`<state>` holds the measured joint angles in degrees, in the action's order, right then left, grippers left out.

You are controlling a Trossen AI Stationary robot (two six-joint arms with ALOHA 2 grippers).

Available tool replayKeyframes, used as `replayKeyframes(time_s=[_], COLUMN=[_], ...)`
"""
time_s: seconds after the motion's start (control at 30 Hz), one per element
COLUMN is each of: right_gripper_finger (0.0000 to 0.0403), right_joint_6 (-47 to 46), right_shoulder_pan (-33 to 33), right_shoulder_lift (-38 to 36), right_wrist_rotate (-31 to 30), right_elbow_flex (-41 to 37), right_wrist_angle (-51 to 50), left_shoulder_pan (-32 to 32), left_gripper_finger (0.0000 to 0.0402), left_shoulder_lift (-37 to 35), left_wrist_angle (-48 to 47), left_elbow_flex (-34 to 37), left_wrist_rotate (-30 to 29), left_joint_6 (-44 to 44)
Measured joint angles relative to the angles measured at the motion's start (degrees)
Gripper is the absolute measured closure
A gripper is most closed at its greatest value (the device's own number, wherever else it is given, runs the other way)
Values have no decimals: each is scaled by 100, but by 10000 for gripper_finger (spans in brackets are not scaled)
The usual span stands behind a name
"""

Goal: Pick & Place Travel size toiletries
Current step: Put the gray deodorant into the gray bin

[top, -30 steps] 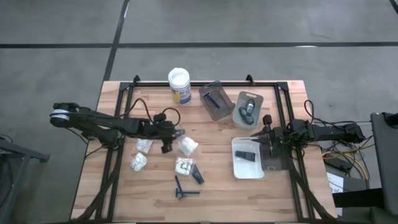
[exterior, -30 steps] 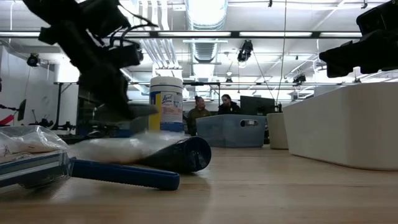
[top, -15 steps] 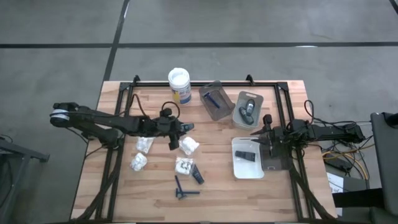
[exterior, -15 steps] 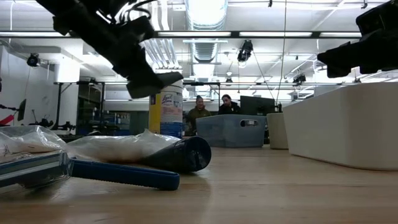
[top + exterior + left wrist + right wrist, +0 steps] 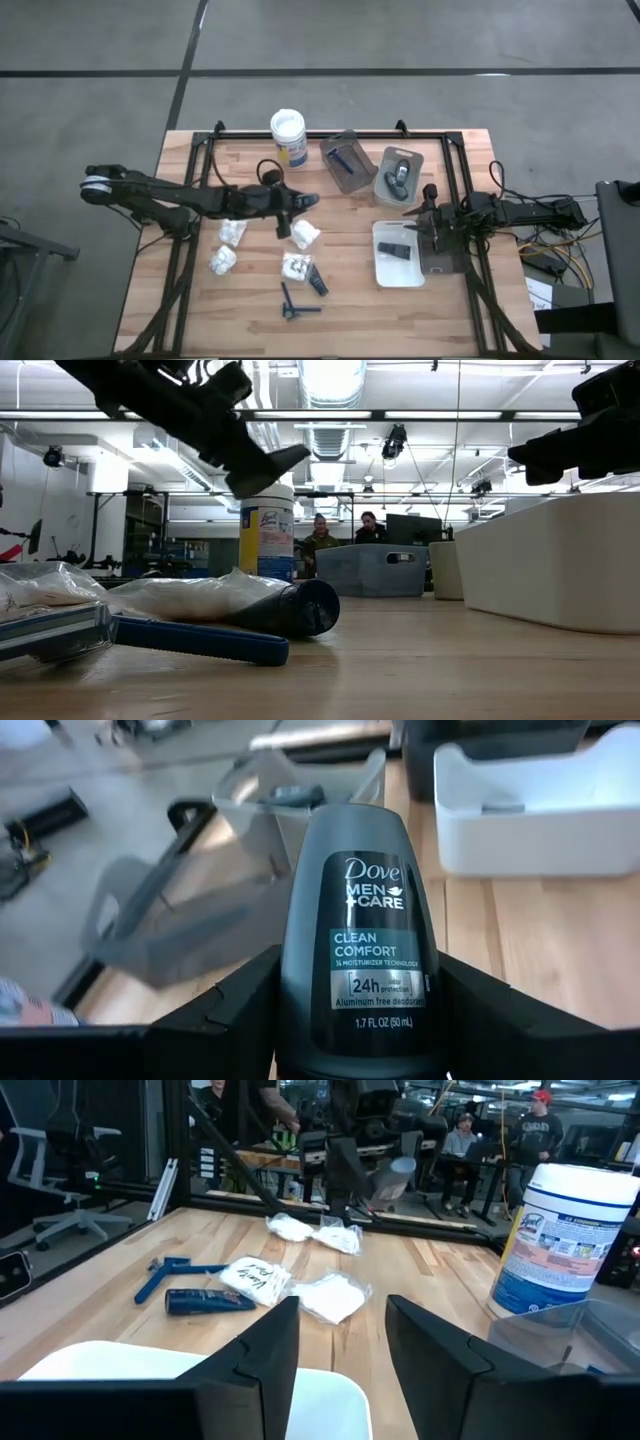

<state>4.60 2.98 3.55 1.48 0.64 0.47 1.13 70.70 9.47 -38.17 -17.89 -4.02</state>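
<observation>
Grey plastic fills my left wrist view: a Dove bottle (image 5: 365, 935) sits clamped between the fingers of my left end effector (image 5: 303, 204), which hangs above the surface near the middle, over the white packets (image 5: 303, 234). The fingers stand wide because the bottle is wide, yet they grip it. Ahead of it I see the clear tray (image 5: 399, 177) that already holds a similar bottle, so I judge that to be the drop spot. To do this well I should keep the bottle level, carry it high enough to clear the tray wall, and let go only once it is inside. My right end effector (image 5: 417, 212) hovers over the white tray (image 5: 377, 268), fingers parted and empty; it should stay clear of the left arm's path.
</observation>
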Motion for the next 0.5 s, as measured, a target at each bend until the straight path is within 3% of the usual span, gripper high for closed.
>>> replayKeyframes(time_s=[0.23,0.5], right_gripper_finger=[239,222], right_joint_6=[4,29], right_shoulder_pan=[0,0], right_shoulder_lift=[0,-2], right_wrist_rotate=[0,0], right_elbow_flex=[0,0], right_wrist_angle=[-2,8], left_shoulder_pan=[-17,-74], left_gripper_finger=[181,181], left_shoulder_lift=[75,570], left_wrist_angle=[1248,2403], left_elbow_flex=[0,-66], left_wrist_rotate=[69,651], left_joint_6=[-448,-494])
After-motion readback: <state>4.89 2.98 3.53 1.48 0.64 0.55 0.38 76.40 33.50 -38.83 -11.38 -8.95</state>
